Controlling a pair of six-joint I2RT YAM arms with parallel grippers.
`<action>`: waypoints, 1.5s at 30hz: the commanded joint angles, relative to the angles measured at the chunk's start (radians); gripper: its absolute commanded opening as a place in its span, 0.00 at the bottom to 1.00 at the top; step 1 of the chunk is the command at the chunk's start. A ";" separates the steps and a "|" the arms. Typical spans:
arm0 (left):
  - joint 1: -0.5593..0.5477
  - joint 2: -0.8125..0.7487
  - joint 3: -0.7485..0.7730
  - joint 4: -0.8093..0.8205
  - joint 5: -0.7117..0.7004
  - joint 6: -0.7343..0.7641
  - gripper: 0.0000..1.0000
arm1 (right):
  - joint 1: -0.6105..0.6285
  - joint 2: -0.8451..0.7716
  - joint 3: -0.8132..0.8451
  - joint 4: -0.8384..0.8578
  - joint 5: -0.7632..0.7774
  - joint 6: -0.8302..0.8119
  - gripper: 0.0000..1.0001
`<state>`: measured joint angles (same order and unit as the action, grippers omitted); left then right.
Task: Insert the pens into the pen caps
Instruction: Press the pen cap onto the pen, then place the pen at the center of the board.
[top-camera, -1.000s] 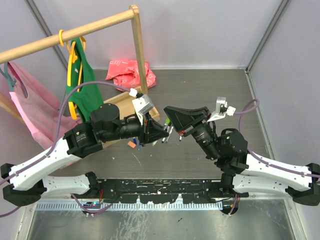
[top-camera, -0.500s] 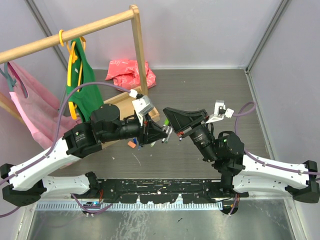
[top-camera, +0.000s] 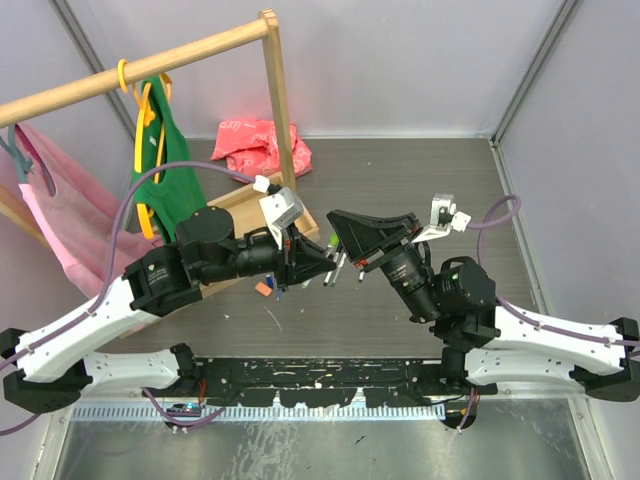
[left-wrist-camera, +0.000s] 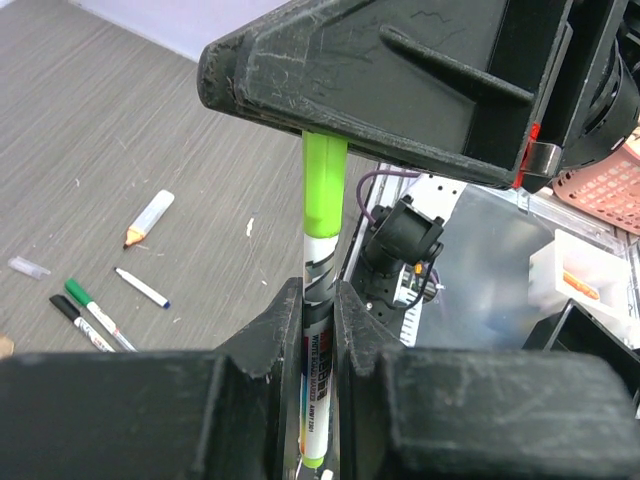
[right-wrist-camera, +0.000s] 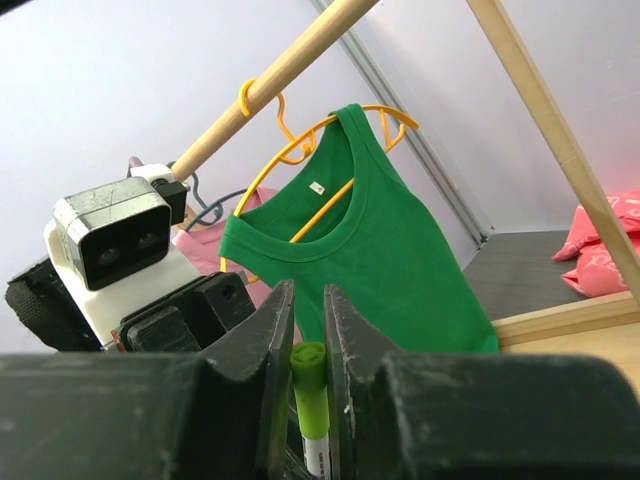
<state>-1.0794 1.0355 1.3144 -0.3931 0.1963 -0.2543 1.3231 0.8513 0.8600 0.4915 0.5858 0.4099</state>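
My left gripper (left-wrist-camera: 318, 300) is shut on a white pen (left-wrist-camera: 316, 345) with a lime-green end. The pen's far end sits in a lime-green pen cap (left-wrist-camera: 323, 185). My right gripper (right-wrist-camera: 308, 310) is shut on that pen cap (right-wrist-camera: 311, 385), with the white pen barrel (right-wrist-camera: 318, 455) showing just below it. In the top view the left gripper (top-camera: 316, 264) and the right gripper (top-camera: 340, 262) meet tip to tip above the table's middle. Loose pens lie on the table: one orange-tipped (left-wrist-camera: 150, 217), one blue-tipped (left-wrist-camera: 142, 287), one green (left-wrist-camera: 90, 308) and one black (left-wrist-camera: 75, 322).
A wooden rack (top-camera: 278, 95) stands at the back left with a green shirt (top-camera: 170, 170) on a yellow hanger and a pink cloth (top-camera: 55, 215). A red bag (top-camera: 258, 143) lies behind it. A small orange piece (top-camera: 264, 288) lies under the left gripper.
Both arms have shifted only slightly. The grippers stay tip to tip, with the pen and the cap held between them.
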 joint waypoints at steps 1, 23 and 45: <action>0.034 -0.017 0.103 0.396 -0.128 -0.009 0.00 | 0.063 0.047 0.020 -0.324 -0.091 -0.074 0.00; 0.034 -0.042 0.036 0.347 -0.050 -0.020 0.00 | 0.062 -0.050 0.189 -0.286 -0.166 -0.317 0.41; 0.035 -0.061 -0.020 0.367 -0.056 -0.044 0.00 | 0.064 -0.087 0.137 -0.309 -0.174 -0.290 0.48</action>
<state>-1.0470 0.9852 1.2865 -0.1009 0.1417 -0.2852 1.3800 0.7444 0.9825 0.1680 0.4343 0.1120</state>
